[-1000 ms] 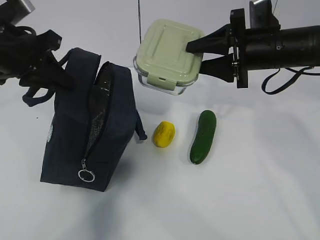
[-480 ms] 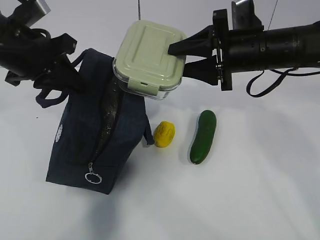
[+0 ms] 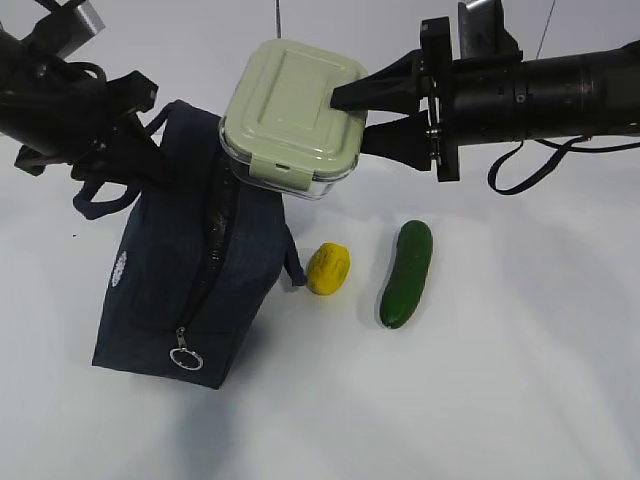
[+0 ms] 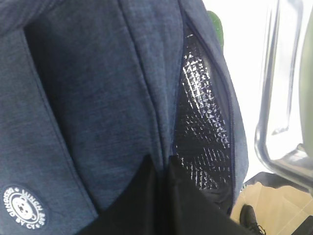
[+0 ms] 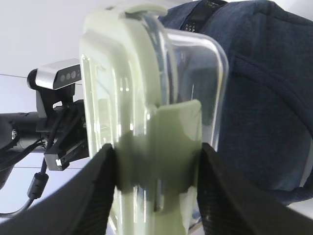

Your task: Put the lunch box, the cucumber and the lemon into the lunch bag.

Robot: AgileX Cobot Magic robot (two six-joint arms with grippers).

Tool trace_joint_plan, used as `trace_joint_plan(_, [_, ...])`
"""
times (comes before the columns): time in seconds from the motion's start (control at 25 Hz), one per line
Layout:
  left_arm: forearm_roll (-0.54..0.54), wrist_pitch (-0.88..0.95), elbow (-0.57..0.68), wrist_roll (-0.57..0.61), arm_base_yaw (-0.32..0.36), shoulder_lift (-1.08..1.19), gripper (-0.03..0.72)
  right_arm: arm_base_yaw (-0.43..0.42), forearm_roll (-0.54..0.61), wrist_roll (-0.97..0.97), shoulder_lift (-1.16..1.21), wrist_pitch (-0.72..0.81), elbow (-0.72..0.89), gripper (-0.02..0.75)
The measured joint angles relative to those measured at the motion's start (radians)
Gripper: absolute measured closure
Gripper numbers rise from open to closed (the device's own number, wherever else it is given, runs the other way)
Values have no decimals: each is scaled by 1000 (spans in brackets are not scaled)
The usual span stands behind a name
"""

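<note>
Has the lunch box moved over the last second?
Yes. The lunch box has shifted left, away from the cucumber, now over the lunch bag.

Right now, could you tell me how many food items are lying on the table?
2: the lemon beside the lunch bag, and the cucumber to its right. None appears hidden.

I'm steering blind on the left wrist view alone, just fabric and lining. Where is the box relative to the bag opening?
Observer: The box hangs over the bag's top, tilted, not in yet.
Operator: Who holds it?
Observer: The right pincer clamps its side, one finger on the lid, one beneath.
Operator: And the other items?
Observer: The lemon and cucumber lie on the table right of the bag.
</note>
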Motion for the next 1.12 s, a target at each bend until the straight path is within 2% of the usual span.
trace_joint_plan(0.6, [-19, 26, 0, 0, 0, 0, 688, 67, 22, -8, 0, 0, 0, 366])
trace_joint_plan(1.12, [-61, 65, 0, 0, 0, 1, 688, 69, -22, -32, 99, -24, 0, 366])
